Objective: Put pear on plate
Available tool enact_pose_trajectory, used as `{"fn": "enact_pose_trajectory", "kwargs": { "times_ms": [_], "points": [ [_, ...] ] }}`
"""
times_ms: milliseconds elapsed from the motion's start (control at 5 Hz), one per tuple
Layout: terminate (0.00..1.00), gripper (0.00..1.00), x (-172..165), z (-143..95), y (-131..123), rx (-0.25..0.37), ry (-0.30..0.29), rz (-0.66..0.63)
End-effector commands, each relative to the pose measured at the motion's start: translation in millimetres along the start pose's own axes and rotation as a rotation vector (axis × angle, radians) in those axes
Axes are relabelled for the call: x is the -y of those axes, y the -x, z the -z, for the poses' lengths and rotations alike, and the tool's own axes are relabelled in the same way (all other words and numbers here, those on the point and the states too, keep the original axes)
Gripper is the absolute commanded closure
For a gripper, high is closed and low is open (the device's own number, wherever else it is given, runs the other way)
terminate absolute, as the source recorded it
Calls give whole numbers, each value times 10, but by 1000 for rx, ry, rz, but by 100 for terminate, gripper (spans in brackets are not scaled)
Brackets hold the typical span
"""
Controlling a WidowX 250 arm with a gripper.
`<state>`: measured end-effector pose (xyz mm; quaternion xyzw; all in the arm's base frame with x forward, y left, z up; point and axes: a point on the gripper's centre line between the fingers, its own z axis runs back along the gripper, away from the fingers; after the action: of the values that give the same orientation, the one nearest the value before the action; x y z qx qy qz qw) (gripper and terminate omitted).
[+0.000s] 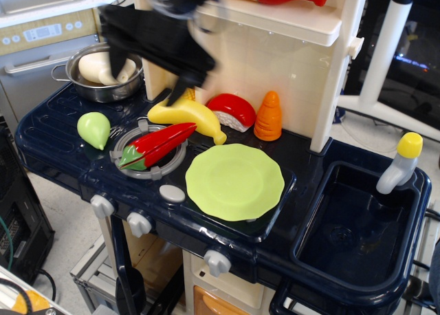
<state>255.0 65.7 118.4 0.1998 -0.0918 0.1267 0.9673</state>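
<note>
Your tool (148,71), blurred so its grip is unreadable, hangs above and right of the pear (94,129), apart from it.

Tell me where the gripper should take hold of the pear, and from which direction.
Grip the pear across its rounded upper body, the widest part, coming straight down from above. It lies on the dark countertop with its pointed tip aimed toward the front edge, and that taper would likely slip between fingers. The space around it is open; the burner ring with the red chilli sits apart to its right.
</note>
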Motion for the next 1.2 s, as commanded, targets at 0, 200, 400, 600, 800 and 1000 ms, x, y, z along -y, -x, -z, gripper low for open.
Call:
{"fn": "enact_pose_trajectory", "kwargs": {
  "times_ms": [0,200,400,600,800,1000],
  "points": [
    [0,0,-596,420,-177,6,-5,-166],
    [0,0,-629,610,-182,-10,42,-222],
    [0,0,-616,734,-202,10,78,-220],
    [0,0,-580,836,-217,6,121,-232],
    [0,0,-558,904,-224,-16,165,-228],
    [0,0,-471,962,-149,9,188,-250]
  ]
}}
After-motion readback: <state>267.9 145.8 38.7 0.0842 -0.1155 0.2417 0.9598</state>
